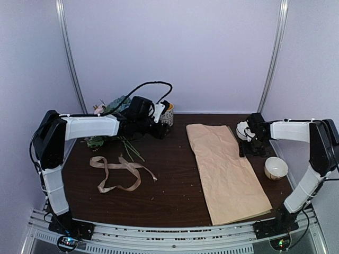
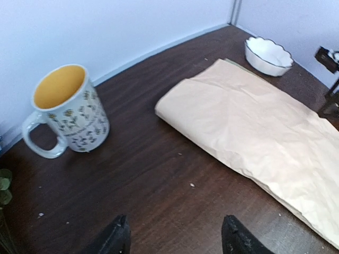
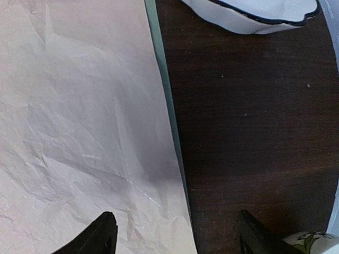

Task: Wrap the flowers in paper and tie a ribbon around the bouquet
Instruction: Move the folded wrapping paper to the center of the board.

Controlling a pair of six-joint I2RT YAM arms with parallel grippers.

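The flowers [image 1: 107, 107] lie loose at the back left, partly hidden behind my left arm, with green stems [image 1: 131, 149] pointing toward the front and no paper around them. A tan ribbon [image 1: 119, 172] lies looped on the table in front of them. The peach-tan paper [image 1: 228, 169] [image 2: 254, 127] [image 3: 79, 121] lies flat at centre right, with a sage-green edge [image 3: 165, 95] showing under it. My left gripper [image 1: 162, 129] [image 2: 175, 225] is open and empty over bare table beside a mug. My right gripper [image 1: 243, 145] [image 3: 175, 222] is open, straddling the paper's edge.
A flower-patterned mug [image 1: 167, 114] [image 2: 66, 111] with a yellow inside stands at the back centre. A white scalloped bowl [image 2: 267, 53] [image 3: 254, 13] sits by the right gripper. A small white cup [image 1: 276, 168] stands at the right edge. Walls close in the back and both sides.
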